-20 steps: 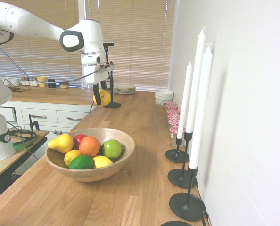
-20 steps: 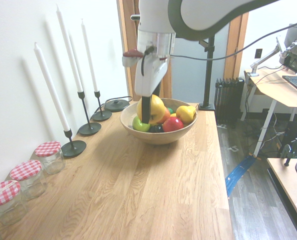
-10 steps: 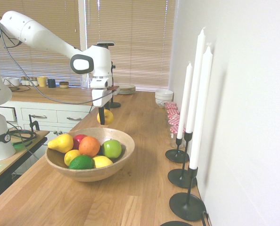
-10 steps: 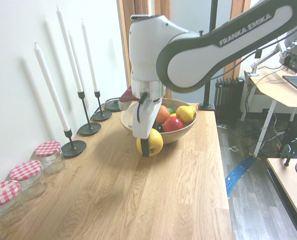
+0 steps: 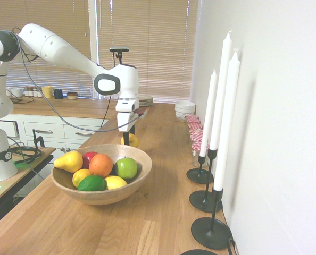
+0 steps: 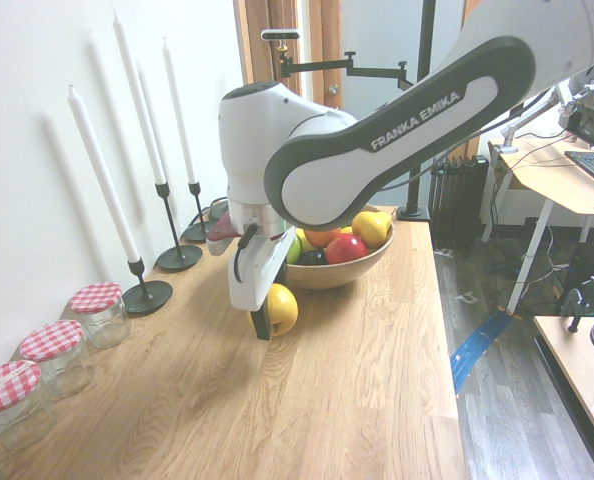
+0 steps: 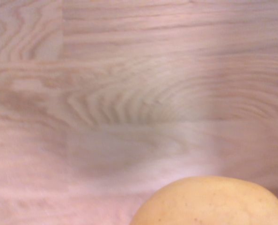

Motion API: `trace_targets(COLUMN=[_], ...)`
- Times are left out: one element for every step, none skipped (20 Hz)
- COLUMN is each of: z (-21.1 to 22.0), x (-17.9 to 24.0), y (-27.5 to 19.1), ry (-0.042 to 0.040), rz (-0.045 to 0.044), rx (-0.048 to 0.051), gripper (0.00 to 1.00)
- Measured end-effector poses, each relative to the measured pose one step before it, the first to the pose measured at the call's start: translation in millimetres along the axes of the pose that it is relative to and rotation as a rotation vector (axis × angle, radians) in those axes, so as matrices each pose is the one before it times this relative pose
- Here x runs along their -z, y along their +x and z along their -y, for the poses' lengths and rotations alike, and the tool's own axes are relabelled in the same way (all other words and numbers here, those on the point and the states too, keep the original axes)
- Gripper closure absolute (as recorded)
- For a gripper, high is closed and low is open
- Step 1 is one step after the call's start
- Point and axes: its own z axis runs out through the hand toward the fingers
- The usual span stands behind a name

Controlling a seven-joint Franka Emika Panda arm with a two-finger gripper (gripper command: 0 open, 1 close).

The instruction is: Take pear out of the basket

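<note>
The pear [image 6: 281, 307], round and yellow, is low over the wooden counter just outside the basket [image 6: 322, 276], at or near the surface. My gripper [image 6: 268, 314] is shut on it, fingers pointing down. From the other side the pear [image 5: 131, 140] peeks out beyond the far rim of the basket [image 5: 139, 178], with the gripper [image 5: 128, 139] around it. Close up, the pear [image 7: 211, 201] fills the lower edge of the wrist view over bare wood grain.
Other fruit stays in the basket: a tapered yellow one [image 5: 68, 161], an orange [image 5: 100, 164], a green apple [image 5: 126, 168], a lime [image 5: 91, 183]. Three tall candles [image 5: 222, 159] line the wall. Jars with checked lids [image 6: 97, 312] stand by the wall.
The gripper has carried the pear down and away from the basket, from high up to low over the counter beside the basket.
</note>
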Motion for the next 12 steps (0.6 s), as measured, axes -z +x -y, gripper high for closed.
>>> trace_targets(z=[5.87,5.48,5.21,4.78,4.24,3.75,2.96,2.84,2.49,2.42,2.38,2.66], x=[-2.90,-2.11,-1.95,-2.05,-2.25,-2.72,-2.88,-2.78,-2.74,-2.35,-2.06,-1.39], y=[-1.46,-1.54,-1.38,-1.38,-1.40,-1.46,-1.07,-0.63,-0.87,-1.29,-1.45,-1.41], ry=[-0.00047,0.00016,0.00026,-0.00006,-0.00070,-0.00138,-0.00201,-0.00161,-0.00187,-0.00165,-0.00141,-0.00046], rz=[0.00018,-0.00035,-0.00046,-0.00014,0.00040,0.00082,0.00100,0.00081,0.00116,0.00113,0.00100,0.00025], rx=[-0.00122,-0.00118,-0.00223,-0.00056,-0.00017,-0.00056,-0.00131,-0.00083,-0.00039,-0.00073,-0.00005,0.00058], gripper=[1.00,1.00,1.00,1.00,1.00,1.00,1.00,1.00,1.00,1.00,1.00,1.00])
